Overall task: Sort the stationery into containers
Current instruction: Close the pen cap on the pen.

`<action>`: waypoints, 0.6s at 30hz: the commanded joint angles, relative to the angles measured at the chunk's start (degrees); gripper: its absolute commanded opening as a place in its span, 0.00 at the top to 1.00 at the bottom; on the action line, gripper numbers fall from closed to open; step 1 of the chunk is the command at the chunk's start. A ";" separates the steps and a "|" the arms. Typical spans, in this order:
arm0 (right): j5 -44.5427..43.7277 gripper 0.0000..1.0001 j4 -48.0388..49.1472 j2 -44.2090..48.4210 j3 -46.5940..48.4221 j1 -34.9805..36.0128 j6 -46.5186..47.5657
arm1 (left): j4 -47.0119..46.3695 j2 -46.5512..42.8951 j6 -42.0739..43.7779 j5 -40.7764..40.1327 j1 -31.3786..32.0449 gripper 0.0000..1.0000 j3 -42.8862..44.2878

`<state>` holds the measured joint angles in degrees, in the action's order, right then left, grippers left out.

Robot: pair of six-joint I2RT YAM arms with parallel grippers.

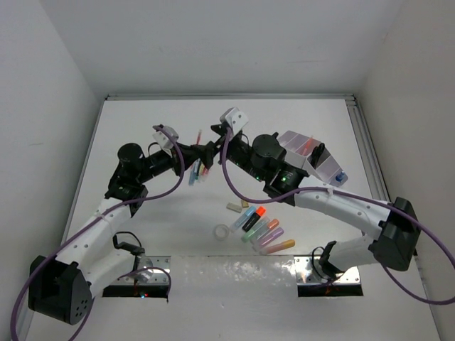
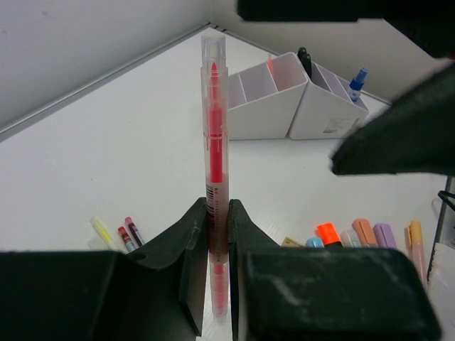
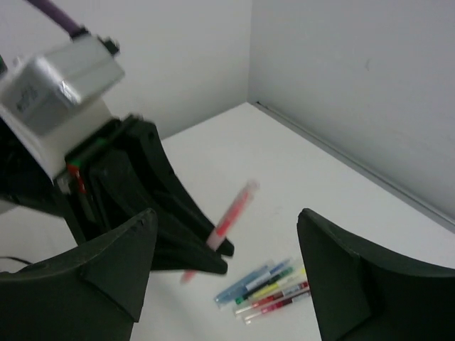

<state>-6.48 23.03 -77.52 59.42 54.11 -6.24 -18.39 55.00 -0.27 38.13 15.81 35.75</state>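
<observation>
1. Pinched low in left end effector (image 2: 217, 213): red pen (image 2: 215, 135), upright above surface (image 2: 128, 163).
2. Spread wide and empty nearby: right end effector (image 3: 226, 227).
3. Might slip and fall if released early, well short of organizer (image 2: 263, 117).

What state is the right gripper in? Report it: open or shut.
Open. The right gripper has its fingers spread wide in its wrist view; the left gripper alone clamps the red pen.
</observation>
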 commanded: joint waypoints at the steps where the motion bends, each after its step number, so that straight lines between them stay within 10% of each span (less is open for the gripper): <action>1: 1.38 0.23 5.80 -3.33 4.73 -0.23 -1.75 | -0.24 -1.21 1.59 1.33 1.50 1.00 -0.06; 14: -2.31 0.59 11.60 -8.88 6.15 -2.34 -8.79 | -0.42 -1.74 1.15 1.60 2.03 1.00 -0.15; 18: -1.78 0.92 12.04 -10.11 5.63 -2.43 -10.37 | -1.55 -1.39 0.89 1.51 2.03 1.00 -0.15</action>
<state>-7.62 30.85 -87.09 63.61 51.83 -14.28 -16.86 54.41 0.19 38.39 17.34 35.57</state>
